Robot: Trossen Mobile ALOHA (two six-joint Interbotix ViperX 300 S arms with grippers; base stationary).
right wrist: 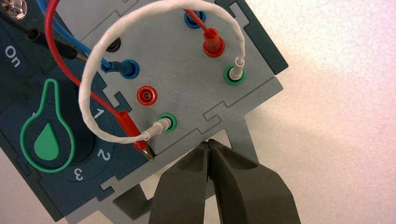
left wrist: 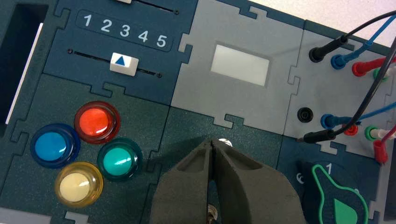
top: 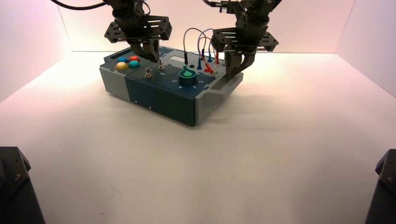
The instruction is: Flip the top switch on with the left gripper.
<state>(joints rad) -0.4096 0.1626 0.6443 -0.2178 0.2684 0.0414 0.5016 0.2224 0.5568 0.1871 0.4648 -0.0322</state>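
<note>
Dark metal parts (top: pixel 16 186) stand nearest, at the two lower corners of the high view, well apart from the work. Beyond them runs the pale counter (top: pixel 196 177), with the box (top: pixel 159 105) set askew on its far portion. On the box's near right part sits the green-topped knob (top: pixel 187 77). Left of it is the lower metal switch (top: pixel 148 73); just behind that, the top switch (top: pixel 161 66), subject of the task. Its lever is largely masked by my fingertips in the wrist view, so its position cannot be certified.

Left gripper (left wrist: pixel 211 141): clenched, nothing grasped, tips together just beside the top switch. Contact cannot be confirmed. Right gripper (right wrist: pixel 209 142): likewise closed and empty, idle over the grey right edge of the box. Farther back, the wires (top: pixel 199 44) arch over their sockets.

Risks, in my judgement: if I press straight down on the lever instead of sweeping sideways, it may jam or the box may slide. A stroke begun on the wrong side would leave the switch unchanged. Coming too low, the closed tips could scrape the panel; too high, they would skim over the lever. Overtravel towards the near side could knock the lower switch.
</note>
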